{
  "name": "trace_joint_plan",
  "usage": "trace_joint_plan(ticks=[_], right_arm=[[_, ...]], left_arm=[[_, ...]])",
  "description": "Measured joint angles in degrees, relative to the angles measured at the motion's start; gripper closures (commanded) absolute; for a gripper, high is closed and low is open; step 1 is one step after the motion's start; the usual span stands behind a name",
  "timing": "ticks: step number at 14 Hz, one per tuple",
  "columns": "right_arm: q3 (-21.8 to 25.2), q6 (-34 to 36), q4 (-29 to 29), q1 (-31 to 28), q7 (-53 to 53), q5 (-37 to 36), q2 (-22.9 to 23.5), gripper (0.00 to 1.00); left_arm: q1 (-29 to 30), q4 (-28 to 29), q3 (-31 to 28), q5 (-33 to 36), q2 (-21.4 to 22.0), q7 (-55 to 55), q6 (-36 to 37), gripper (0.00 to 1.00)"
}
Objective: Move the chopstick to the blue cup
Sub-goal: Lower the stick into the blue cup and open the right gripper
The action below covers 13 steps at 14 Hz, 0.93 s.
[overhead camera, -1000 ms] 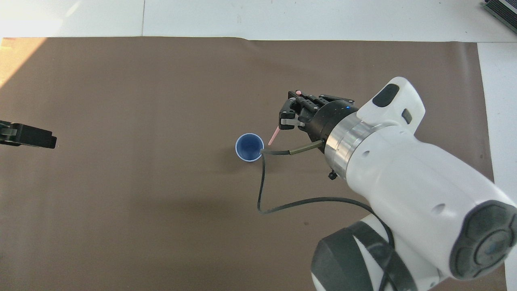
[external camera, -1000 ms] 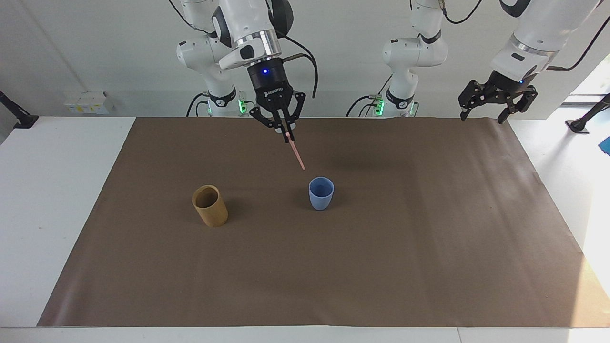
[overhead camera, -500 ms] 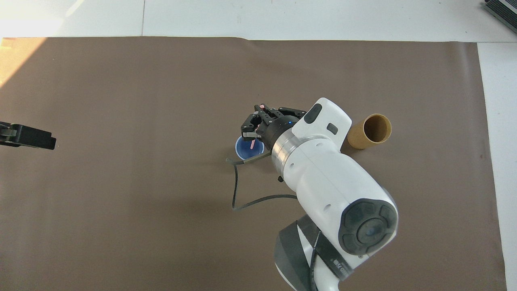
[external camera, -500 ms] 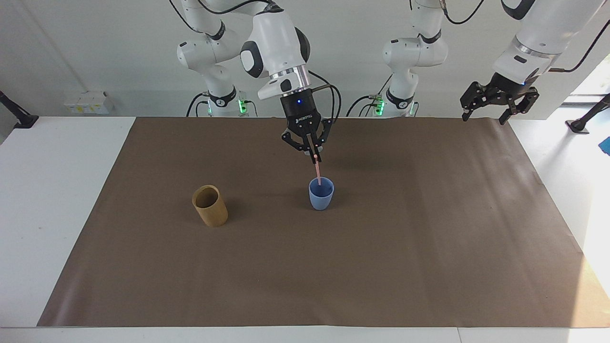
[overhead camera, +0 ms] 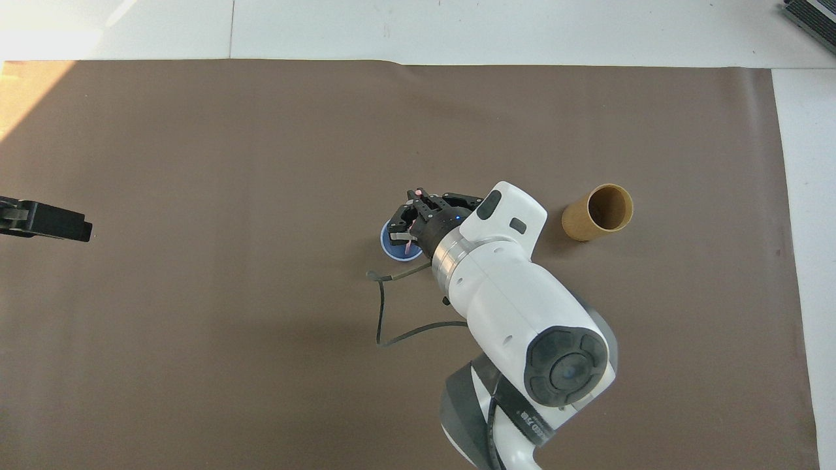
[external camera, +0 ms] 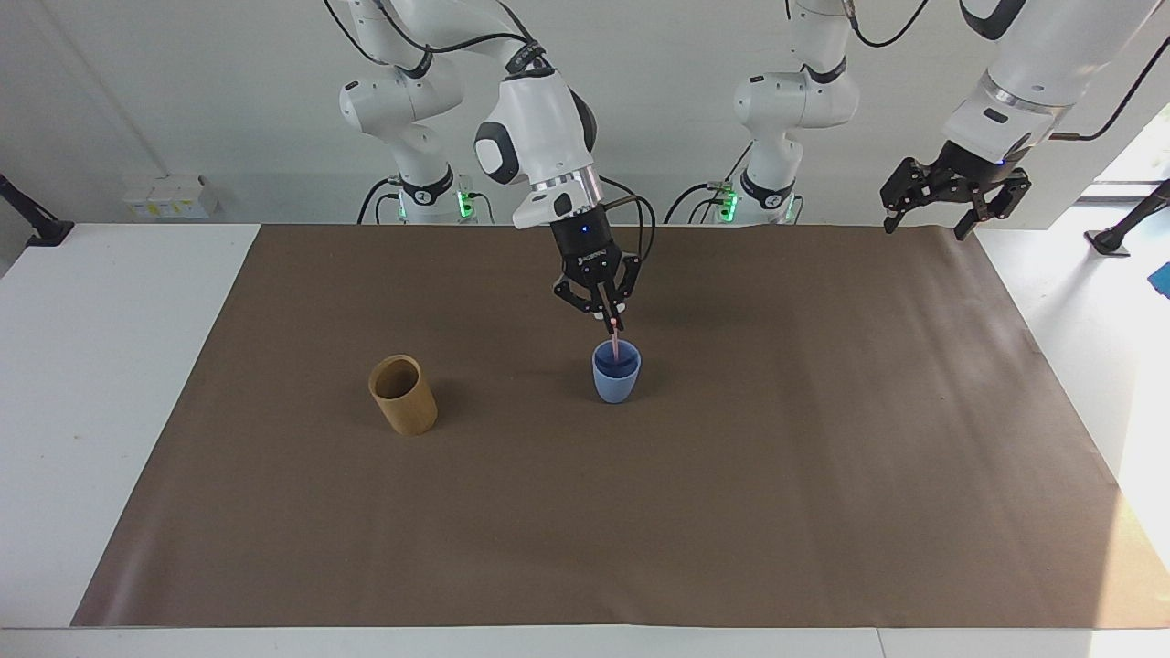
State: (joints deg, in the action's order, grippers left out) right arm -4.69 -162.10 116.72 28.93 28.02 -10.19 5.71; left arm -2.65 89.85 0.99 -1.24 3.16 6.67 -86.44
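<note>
A robotics lab. Two white robot arms (external camera: 539, 137) are mounted at one edge of a white table (external camera: 110, 366). A brown paper sheet (external camera: 731, 503) covers the table, and a bare white wall rises past the arms.

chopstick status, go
Right gripper shut on chopstick, its tip inside blue cup. Left gripper open, waiting at table's end. Nothing in the way.

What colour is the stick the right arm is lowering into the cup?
Pale pink chopstick; clearest in the facing view.
</note>
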Motion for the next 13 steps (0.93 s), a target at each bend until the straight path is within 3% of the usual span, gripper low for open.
trace_joint_plan(ticks=[2,3,8,13], right_arm=[[0.0,-0.2,0.0,0.0,1.0,0.0,0.2,0.06],[0.0,-0.4,0.0,0.0,1.4,0.0,0.2,0.02],[0.6,0.7,-0.4,-1.4,2.2,0.0,-0.5,0.0],[0.9,19.2,-0.9,-7.4,3.6,0.0,-6.9,0.0]], left_arm=[[0.0,0.1,0.0,0.0,0.0,0.0,0.0,0.0],[0.0,0.1,0.0,0.0,0.0,0.0,0.0,0.0],[0.0,0.1,-0.2,0.0,0.0,0.0,0.0,0.0],[0.3,0.1,-0.8,0.0,0.0,0.0,0.0,0.0]])
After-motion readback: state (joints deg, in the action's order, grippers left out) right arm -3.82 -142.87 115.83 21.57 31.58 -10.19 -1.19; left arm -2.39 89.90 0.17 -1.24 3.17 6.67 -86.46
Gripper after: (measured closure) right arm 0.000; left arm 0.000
